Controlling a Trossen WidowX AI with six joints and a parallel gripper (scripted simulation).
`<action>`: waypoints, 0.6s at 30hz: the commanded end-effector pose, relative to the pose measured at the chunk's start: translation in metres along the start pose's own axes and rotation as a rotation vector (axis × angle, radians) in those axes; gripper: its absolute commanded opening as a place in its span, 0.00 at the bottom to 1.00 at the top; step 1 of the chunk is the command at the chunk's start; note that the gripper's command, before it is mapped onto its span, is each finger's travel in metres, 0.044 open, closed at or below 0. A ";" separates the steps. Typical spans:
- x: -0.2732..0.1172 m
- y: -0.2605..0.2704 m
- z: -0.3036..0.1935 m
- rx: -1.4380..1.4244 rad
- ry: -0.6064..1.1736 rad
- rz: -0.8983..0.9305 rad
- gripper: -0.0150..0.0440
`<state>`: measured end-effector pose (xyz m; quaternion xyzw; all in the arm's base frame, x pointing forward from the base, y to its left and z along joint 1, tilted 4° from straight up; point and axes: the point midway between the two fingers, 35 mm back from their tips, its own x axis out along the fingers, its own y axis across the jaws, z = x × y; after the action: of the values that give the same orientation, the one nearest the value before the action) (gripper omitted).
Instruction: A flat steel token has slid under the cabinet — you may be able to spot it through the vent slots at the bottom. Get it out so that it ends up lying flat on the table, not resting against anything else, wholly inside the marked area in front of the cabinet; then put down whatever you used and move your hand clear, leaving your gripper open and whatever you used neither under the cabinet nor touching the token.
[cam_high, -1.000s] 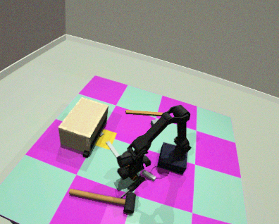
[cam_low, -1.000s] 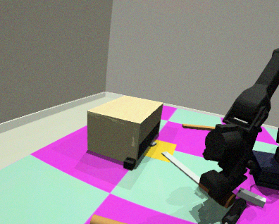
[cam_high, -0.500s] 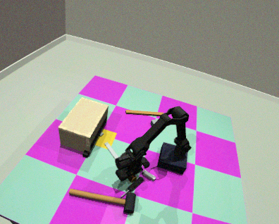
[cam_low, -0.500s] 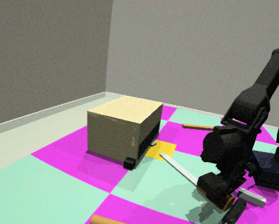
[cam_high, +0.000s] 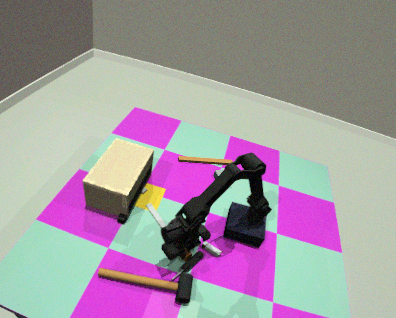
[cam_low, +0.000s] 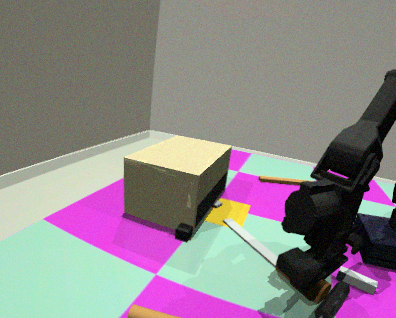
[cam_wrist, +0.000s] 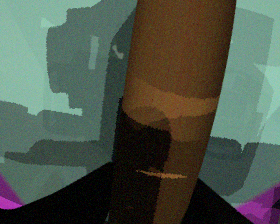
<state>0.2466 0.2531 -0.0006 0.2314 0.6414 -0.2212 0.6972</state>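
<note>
A small grey piece, apparently the steel token (cam_high: 144, 190) (cam_low: 217, 204), shows at the cabinet's front lower edge, by the cabinet-side edge of the yellow marked area (cam_high: 157, 193) (cam_low: 241, 212). Whether part of it is under the cabinet (cam_high: 119, 167) (cam_low: 160, 192) is unclear. My gripper (cam_high: 184, 251) (cam_low: 306, 284) (cam_wrist: 150, 177) is shut on the wooden handle (cam_low: 320, 291) (cam_wrist: 175, 60) of a long flat-bladed tool. Its pale blade (cam_high: 155, 215) (cam_low: 250, 241) points toward the cabinet, its tip near the yellow area's near edge and apart from the token.
A hammer (cam_high: 140, 280) (cam_low: 150, 313) lies at the front. A dark-handled screwdriver (cam_high: 193, 261) (cam_low: 334, 300) and a pale grey bar (cam_high: 212, 249) (cam_low: 360, 280) lie close to the gripper. Another wooden-handled tool (cam_high: 202, 160) (cam_low: 282, 180) lies behind the arm. A black foot (cam_high: 122, 218) (cam_low: 183, 231) supports the cabinet's near corner.
</note>
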 end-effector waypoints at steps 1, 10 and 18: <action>-0.003 0.007 -0.002 -0.003 0.000 0.010 0.25; -0.003 0.014 -0.004 -0.003 0.000 0.010 0.25; -0.003 0.021 -0.006 -0.003 0.000 0.011 0.25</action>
<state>0.2521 0.2674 -0.0002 0.2317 0.6410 -0.2212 0.6975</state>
